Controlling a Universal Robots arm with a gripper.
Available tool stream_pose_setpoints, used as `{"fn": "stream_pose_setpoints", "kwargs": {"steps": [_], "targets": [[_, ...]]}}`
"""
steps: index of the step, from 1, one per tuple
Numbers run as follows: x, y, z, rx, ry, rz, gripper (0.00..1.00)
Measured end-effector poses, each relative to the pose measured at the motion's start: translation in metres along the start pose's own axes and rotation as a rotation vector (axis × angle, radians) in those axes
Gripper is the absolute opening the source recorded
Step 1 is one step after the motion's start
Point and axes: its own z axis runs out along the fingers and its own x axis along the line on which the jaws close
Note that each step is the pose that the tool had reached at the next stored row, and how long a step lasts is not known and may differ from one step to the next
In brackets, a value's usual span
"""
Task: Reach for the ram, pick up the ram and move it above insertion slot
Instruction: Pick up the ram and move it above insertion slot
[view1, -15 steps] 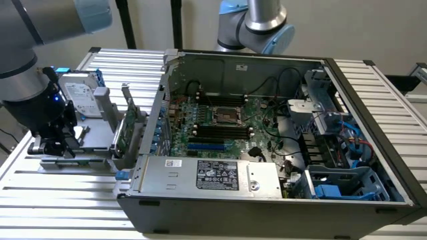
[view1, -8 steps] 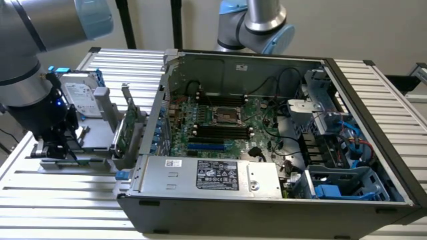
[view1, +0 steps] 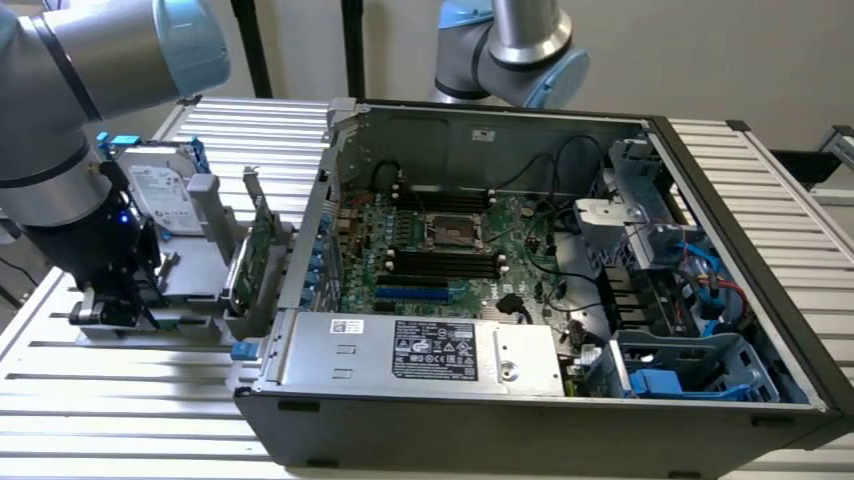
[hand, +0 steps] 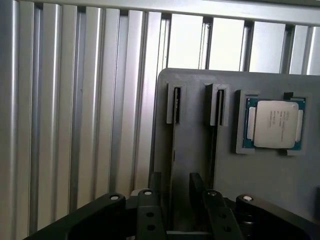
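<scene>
Bench (view1: 134, 400) of ribbed aluminium is carrying everything here. An open computer case (view1: 727, 200) is lying on its side across most of it. Its green motherboard (view1: 514, 215) is facing up, with black memory slots (view1: 441, 265) lying beside the processor socket.

A grey robot arm (view1: 54, 150) is leaning in on the exterior view's left, outside the case. Its wrist is pointing down at a grey holder (hand: 192, 140) that is sitting on the bench just beside the case wall. A second arm (view1: 514, 45) is showing at the far side, behind the case.

On the holder a hard drive (view1: 158, 195) is sitting propped at the far end, and a tall green expansion card (view1: 254, 260) is standing upright nearest the case.

In the wrist view a square silver processor (hand: 276, 124) is lying in its recess in the holder. Beside it two narrow slots are each holding a thin stick, seen edge-on. The ram (hand: 176, 106) is sitting in the slot farther from the processor, with the second stick (hand: 219, 107) between them, well apart from the motherboard.

The black fingers (hand: 196, 184) are standing part open, one on each side of the ram, and a gap is showing between each of them and the stick.
</scene>
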Motion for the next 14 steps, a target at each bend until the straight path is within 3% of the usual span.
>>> {"fn": "stream_pose_setpoints", "kwargs": {"steps": [5, 11, 13, 14], "targets": [[0.0001, 0.0002, 0.0075, 0.0000, 0.0000, 0.000, 0.36], [0.0001, 0.0002, 0.0087, 0.0000, 0.0001, 0.000, 0.36], [0.0001, 0.0002, 0.0090, 0.0000, 0.0000, 0.000, 0.35], [0.0001, 0.0002, 0.0092, 0.0000, 0.0000, 0.000, 0.28]]}}
